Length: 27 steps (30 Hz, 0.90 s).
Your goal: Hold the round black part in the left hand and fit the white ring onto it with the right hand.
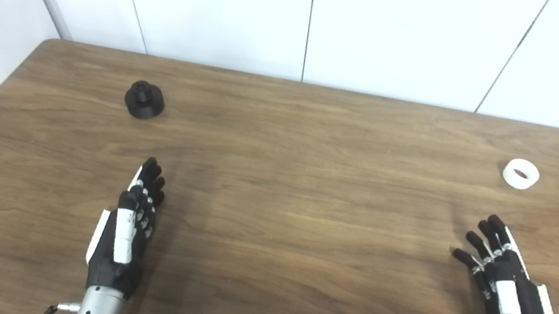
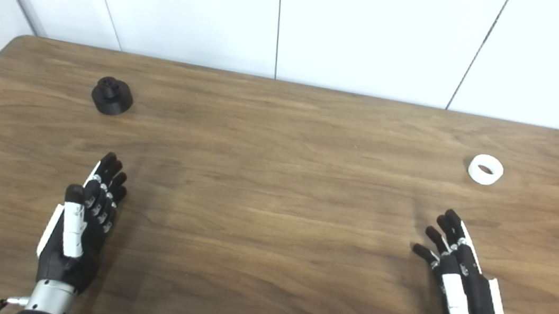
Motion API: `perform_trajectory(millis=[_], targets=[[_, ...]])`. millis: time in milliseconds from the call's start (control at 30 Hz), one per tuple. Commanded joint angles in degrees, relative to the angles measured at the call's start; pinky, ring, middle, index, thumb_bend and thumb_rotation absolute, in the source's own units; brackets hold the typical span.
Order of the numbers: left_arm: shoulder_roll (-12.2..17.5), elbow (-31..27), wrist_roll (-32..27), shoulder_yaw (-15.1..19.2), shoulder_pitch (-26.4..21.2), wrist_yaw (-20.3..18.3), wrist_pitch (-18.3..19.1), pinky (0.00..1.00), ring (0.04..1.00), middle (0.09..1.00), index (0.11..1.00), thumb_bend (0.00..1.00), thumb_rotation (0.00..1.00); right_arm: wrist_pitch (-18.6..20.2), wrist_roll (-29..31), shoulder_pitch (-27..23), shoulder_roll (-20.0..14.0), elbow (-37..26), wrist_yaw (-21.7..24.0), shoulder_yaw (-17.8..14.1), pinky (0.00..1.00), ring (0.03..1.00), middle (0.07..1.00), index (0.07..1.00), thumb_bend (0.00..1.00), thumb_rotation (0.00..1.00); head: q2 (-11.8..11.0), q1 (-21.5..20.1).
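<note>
The round black part (image 1: 144, 100) stands on the wooden table (image 1: 307, 192) at the far left, a small knob on top of its wider base. The white ring (image 1: 521, 174) lies flat at the far right. My left hand (image 1: 126, 234) rests near the front left, open, fingers stretched toward the black part but well short of it. My right hand (image 1: 505, 291) is at the front right, open with fingers spread, a short way in front of the ring. Neither hand holds anything.
White wall panels (image 1: 307, 21) rise behind the table's far edge. The table's left edge runs diagonally past the black part, with a white wall beyond it.
</note>
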Motion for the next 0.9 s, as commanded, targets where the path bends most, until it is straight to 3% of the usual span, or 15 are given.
perform_trajectory(millis=[0,567,733,867], targets=[[-2.15,2.11,-1.11,-1.17,0.46,-1.83,2.85,1.0,1.0,1.0,1.0,0.85,0.92,1.55,-0.55,1.27,0.72,1.09,0.06,0.33,0.79,0.905,0.942,0.929,0.69,0.78,0.01,0.03],[-1.75,1.9,-2.19,-0.29,0.24,-2.69,3.43,1.0,1.0,1.0,1.0,0.83,0.9,2.37,-1.26,1.31,1.37,0.37,-0.49,0.58,0.81,0.905,0.942,0.932,0.7,0.79,0.77,-0.8],[-0.68,-0.36,-2.13,-0.32,0.14,-2.98,3.29,1.0,1.0,1.0,1.0,0.84,0.81,2.34,-1.25,1.26,1.32,0.08,-0.45,0.72,0.81,0.906,0.942,0.935,0.67,0.79,0.89,-0.38],[0.08,-4.8,2.03,-0.34,0.07,-1.56,5.44,0.95,0.965,0.982,1.0,0.88,0.75,2.28,-0.8,1.23,1.26,0.17,-0.37,0.55,0.82,0.915,0.946,0.937,0.67,0.79,0.37,1.69]])
